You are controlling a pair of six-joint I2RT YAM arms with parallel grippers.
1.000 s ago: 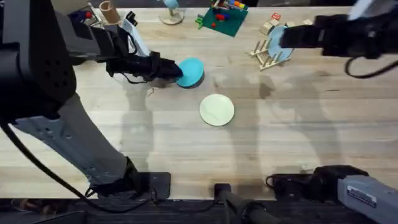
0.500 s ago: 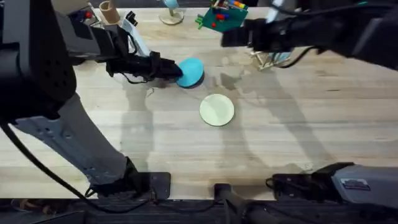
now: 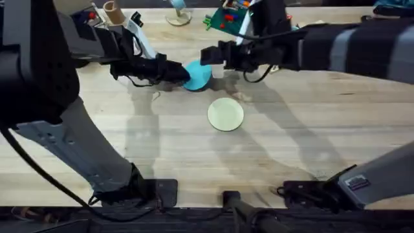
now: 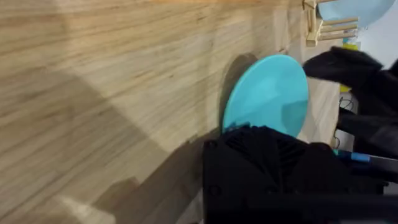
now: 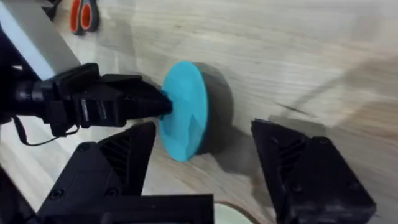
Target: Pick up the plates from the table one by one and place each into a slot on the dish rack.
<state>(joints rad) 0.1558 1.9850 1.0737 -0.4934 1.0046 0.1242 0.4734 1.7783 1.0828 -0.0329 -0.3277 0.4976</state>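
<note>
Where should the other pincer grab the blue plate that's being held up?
Probably the free rim of the turquoise plate. The left pincer pinches one edge, holding the plate tilted up off the table, so the opposite edge is bare. The open right pincer faces that side and could close over the thin rim there.

No readable text, label, brand, number or sign is showing anywhere in these views; the white sticker on the right arm's base is appearing too small to read.
</note>
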